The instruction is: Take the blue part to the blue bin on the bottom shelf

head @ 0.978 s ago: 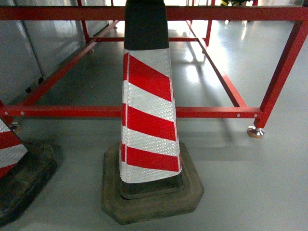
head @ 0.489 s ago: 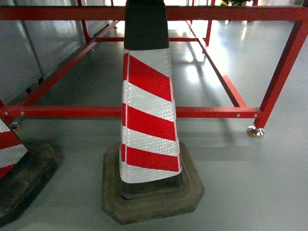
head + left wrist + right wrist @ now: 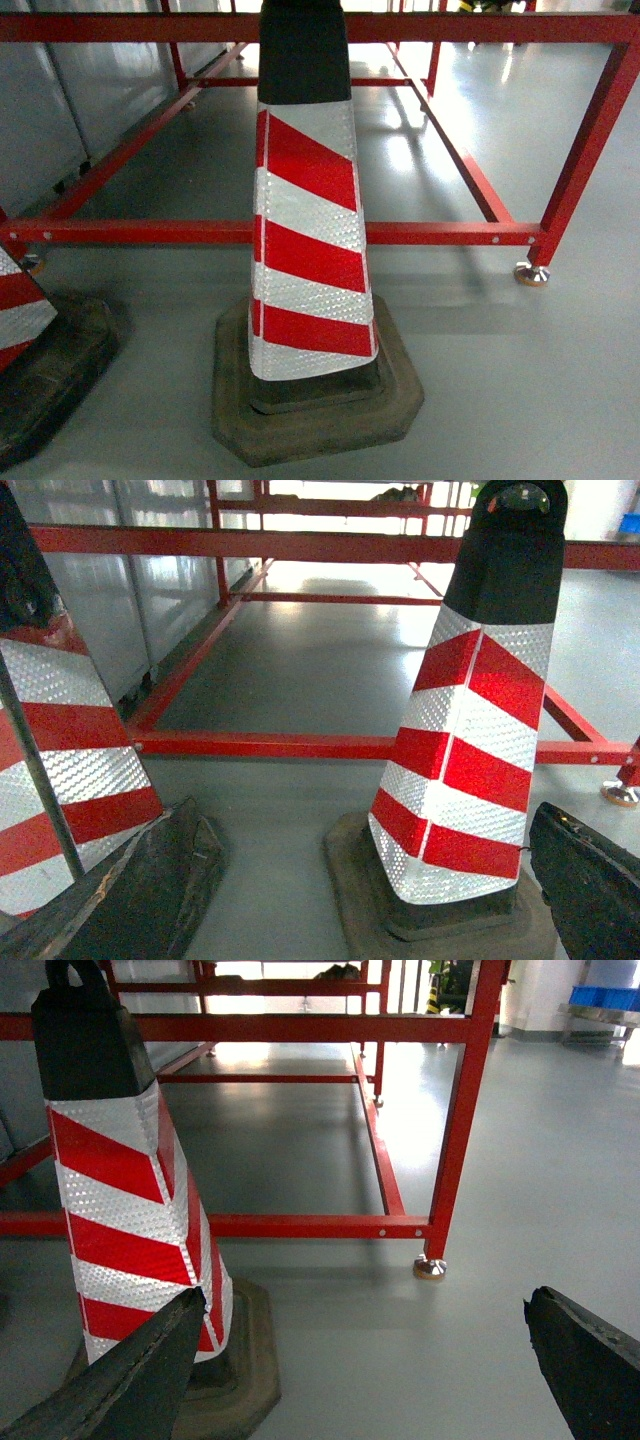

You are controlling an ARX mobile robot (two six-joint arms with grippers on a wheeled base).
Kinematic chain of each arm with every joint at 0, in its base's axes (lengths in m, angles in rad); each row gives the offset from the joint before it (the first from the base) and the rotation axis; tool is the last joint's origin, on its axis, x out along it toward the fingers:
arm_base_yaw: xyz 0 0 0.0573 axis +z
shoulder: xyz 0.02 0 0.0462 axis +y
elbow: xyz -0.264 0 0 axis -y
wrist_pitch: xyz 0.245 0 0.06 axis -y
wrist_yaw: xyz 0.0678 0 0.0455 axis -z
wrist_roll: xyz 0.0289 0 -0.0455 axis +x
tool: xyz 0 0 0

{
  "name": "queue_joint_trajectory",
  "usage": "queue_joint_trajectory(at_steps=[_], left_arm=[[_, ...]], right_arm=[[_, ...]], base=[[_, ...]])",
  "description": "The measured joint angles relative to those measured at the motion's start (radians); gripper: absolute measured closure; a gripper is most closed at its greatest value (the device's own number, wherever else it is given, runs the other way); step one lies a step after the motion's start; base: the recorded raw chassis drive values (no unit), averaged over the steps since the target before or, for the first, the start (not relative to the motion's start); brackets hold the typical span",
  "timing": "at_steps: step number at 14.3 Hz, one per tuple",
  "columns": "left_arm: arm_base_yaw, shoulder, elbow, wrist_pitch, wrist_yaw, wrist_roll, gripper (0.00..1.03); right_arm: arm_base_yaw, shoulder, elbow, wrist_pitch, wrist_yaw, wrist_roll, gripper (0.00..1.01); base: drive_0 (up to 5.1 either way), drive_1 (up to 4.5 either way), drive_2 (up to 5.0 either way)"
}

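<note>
Ahead stands a striped traffic cone (image 3: 308, 230); blue part unseen (presumably rigid, light; grip its long sides). Both grippers (image 3: 380, 900) (image 3: 365, 1370) spread, empty.

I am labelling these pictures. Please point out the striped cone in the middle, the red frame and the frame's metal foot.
striped cone (image 3: 308, 250), head view, on a red stripe of its body.
red frame (image 3: 440, 234), head view, on the front lower bar.
metal foot (image 3: 431, 1267), right wrist view, on the round shiny pad on the floor.
</note>
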Motion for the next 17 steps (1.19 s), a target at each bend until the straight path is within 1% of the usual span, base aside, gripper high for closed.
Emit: queue_joint_trajectory(at_steps=[17], left_arm=[[0.0,0.0,0.0,0.0,0.0,0.003,0.05]], right_arm=[[0.0,0.0,0.0,-0.001,0.0,-0.002,0.03]], base=[[0.0,0.0,0.0]])
